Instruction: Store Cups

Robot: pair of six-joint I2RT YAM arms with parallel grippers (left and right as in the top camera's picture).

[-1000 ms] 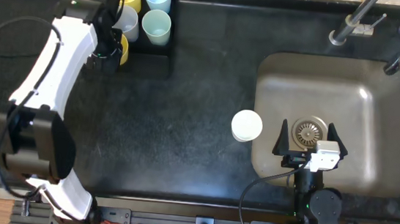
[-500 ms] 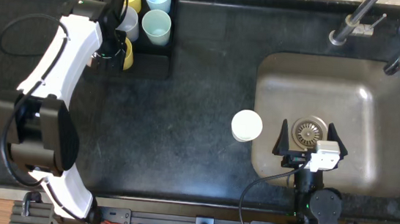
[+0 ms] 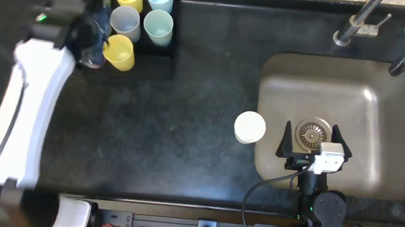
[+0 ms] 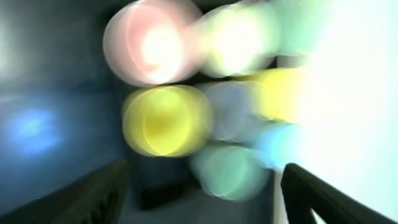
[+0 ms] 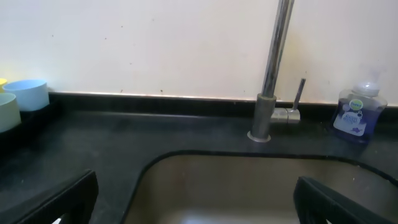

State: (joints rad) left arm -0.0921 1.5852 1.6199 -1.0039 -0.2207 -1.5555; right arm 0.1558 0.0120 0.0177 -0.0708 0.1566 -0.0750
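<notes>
Since the earlier frame the left arm (image 3: 24, 111) has pulled up and back from the rack (image 3: 155, 66). The yellow cup (image 3: 119, 51) now stands uncovered in its slot. The left gripper (image 4: 203, 174) is spread wide and empty, with blurred cups right below it. The right gripper (image 3: 312, 137) hangs over the sink (image 3: 383, 94), wide and empty. Just beside its left finger the white cup (image 3: 249, 127) sits on the counter (image 3: 185, 142).

Top camera looks down; wrist cameras share cups (image 3: 158, 26).
</notes>
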